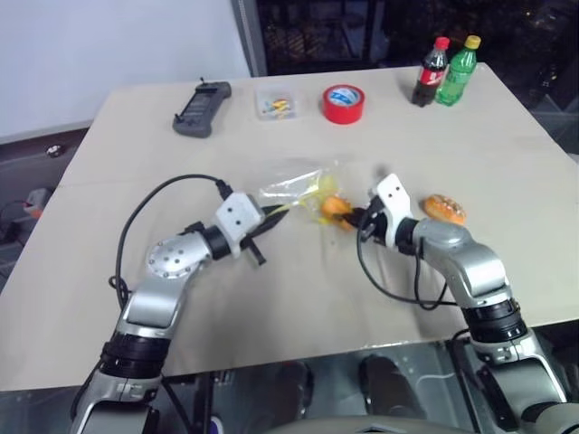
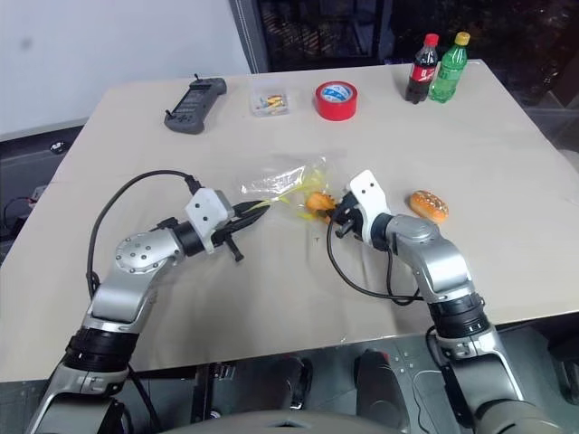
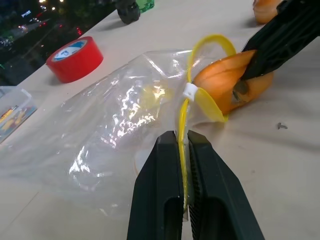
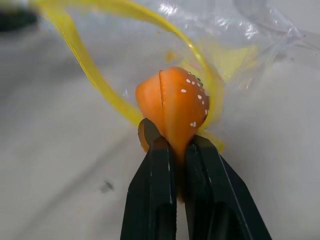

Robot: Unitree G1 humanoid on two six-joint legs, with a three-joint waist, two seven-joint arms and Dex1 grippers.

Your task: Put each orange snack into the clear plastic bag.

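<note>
Nearest the head camera, at mid-frame, the two end effectors meet over the bench. Left end effector point(image 3: 184, 150) has its fingers pinched narrow on the yellow strip of the bag point(image 3: 120, 115); the strip runs straight out between the fingertips, then loops round the bag's mouth. Right end effector point(image 4: 172, 150) is clamped tight on a snack point(image 4: 175, 100), squeezing it so it folds, its speckled top facing the wrist camera and its nose pushed at the yellow loop of the bag's mouth. In the head view this snack point(image 1: 335, 207) sits at the bag's right-hand edge, between the two end effectors.

From there the bag point(image 1: 289, 181) lies crumpled on the bench, its long axis running from mid-frame up and to the left, mouth toward the right.

A second snack point(image 1: 444, 209) lies on the bench just right of the right end effector, long axis left to right, apart from the bag.

Farther up the pale bench point(image 1: 298, 289) stand a red tape roll point(image 1: 344, 104), a small clear box point(image 1: 274, 102), a dark handset point(image 1: 203, 108) at upper left, and two bottles point(image 1: 447, 71) at upper right. Beyond the bench are a pale wall and dark glass.
</note>
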